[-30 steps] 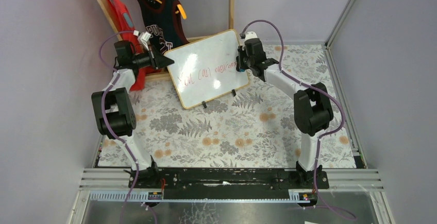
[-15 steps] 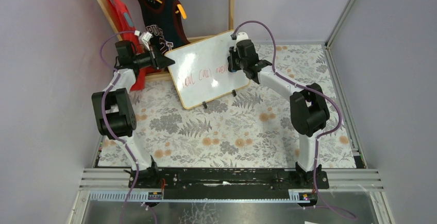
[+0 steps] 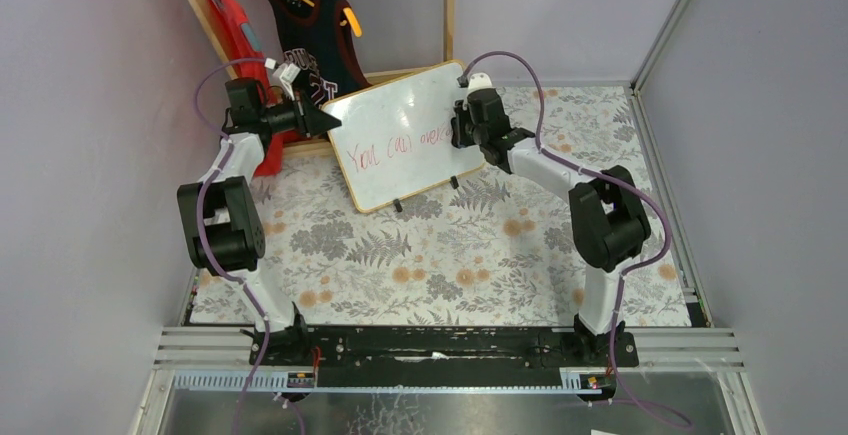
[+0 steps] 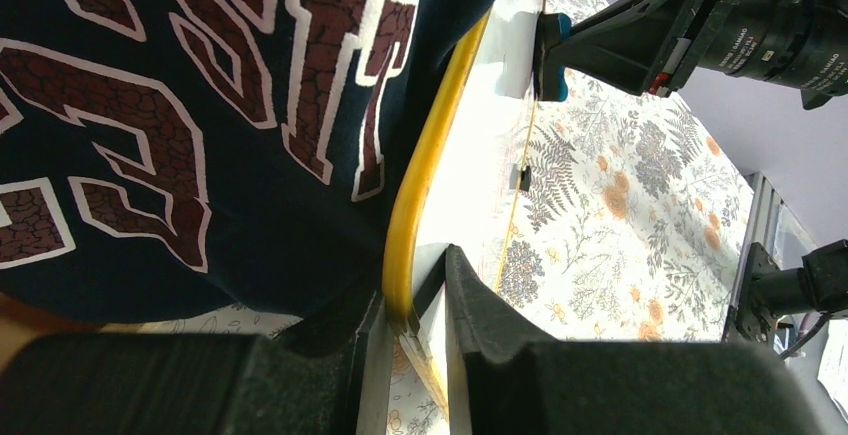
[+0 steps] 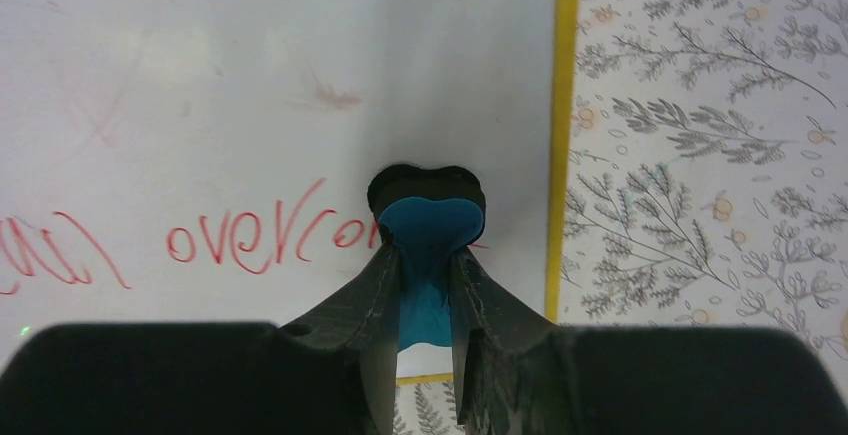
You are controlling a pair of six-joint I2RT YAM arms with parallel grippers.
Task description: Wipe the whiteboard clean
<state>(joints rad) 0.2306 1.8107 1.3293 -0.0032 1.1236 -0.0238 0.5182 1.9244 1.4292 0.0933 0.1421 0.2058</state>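
The left gripper (image 4: pixel 412 300) pinches the whiteboard (image 3: pixel 400 125) edge; the right gripper (image 5: pixel 425 255), nearly closed, holds a blue eraser (image 5: pixel 428 217) against it.

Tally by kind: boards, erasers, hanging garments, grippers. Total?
whiteboard: 1
blue eraser: 1
hanging garments: 2 (dark jersey, red garment)
grippers: 2 (left gripper, right gripper)
Total: 6
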